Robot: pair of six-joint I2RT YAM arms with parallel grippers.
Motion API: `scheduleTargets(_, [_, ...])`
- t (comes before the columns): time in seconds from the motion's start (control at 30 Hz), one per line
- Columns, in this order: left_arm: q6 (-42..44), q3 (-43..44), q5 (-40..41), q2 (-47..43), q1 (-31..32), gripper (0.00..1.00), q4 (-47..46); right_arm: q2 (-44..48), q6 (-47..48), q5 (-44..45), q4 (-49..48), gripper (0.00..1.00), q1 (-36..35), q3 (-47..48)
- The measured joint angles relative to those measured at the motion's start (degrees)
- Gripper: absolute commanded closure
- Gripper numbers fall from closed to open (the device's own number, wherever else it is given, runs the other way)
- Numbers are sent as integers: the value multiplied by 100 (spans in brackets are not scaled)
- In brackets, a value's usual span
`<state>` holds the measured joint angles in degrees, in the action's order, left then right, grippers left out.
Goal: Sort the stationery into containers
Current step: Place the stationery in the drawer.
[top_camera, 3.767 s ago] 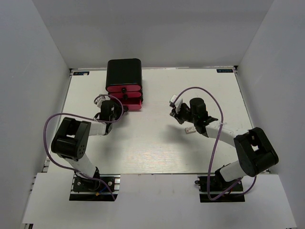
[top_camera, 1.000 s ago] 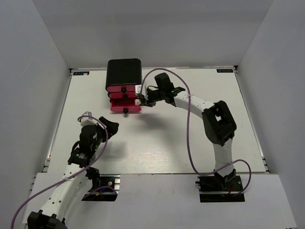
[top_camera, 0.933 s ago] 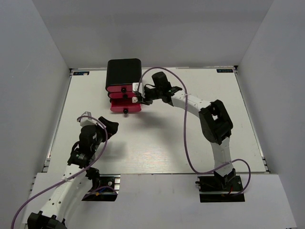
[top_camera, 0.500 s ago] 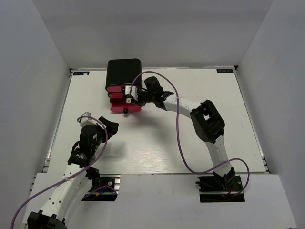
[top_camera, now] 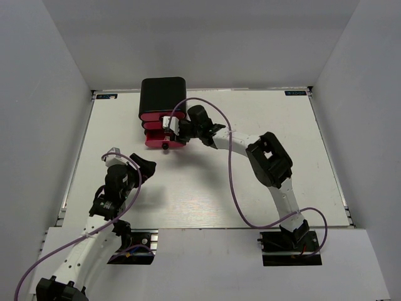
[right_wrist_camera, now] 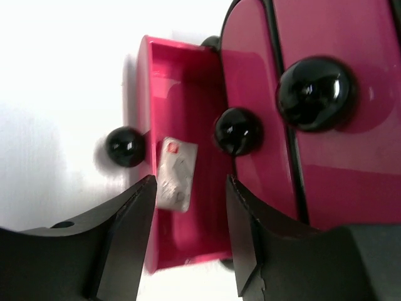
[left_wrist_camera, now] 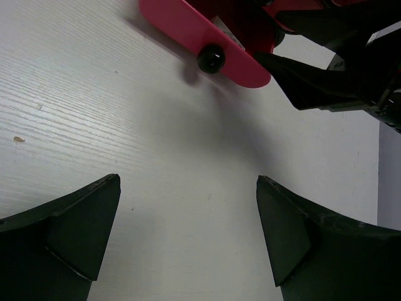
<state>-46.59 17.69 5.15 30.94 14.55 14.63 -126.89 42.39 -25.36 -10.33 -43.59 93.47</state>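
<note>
The containers are a black box (top_camera: 163,94) with three pink drawers; the bottom drawer (top_camera: 164,142) is pulled out. My right gripper (top_camera: 170,123) hovers over that open drawer (right_wrist_camera: 182,94), jaws open (right_wrist_camera: 189,182). A small white eraser (right_wrist_camera: 175,174) with a red mark lies blurred inside the drawer below the jaws, apart from the right finger. My left gripper (top_camera: 145,164) stands open and empty well above the table, well in front of the drawers (left_wrist_camera: 188,182). No pens or markers show.
Black round knobs mark the bottom (right_wrist_camera: 124,146), middle (right_wrist_camera: 237,130) and top (right_wrist_camera: 311,93) drawer fronts. In the left wrist view the open drawer's pink front (left_wrist_camera: 188,28) and the right arm's dark fingers (left_wrist_camera: 326,81) lie ahead. White walls enclose the table (top_camera: 250,188).
My right arm has slid left from beside the drawers to over the open bottom drawer, and its jaws have widened, letting the eraser go. The left arm has risen and drawn back from the drawers, its jaws opening.
</note>
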Motion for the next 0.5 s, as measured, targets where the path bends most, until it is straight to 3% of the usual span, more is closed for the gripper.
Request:
scheduleTargets(0.2, [4,2,-9,103,0,1,-48,675,-293,4,-39,42,39,-651])
scheduleTargets(0.27, [39,2,-31,142,0,1,-103,1126,-492,83,-63,38,55,-1010])
scheduleTargets(0.3, [66,2,-55,151,0,1,-140,1421,-621,129,-46,29,70,-1233])
scheduleTargets(0.5, [267,2,-188,262,0,1,-481,3171,-1360,496,48,22,284,-2284])
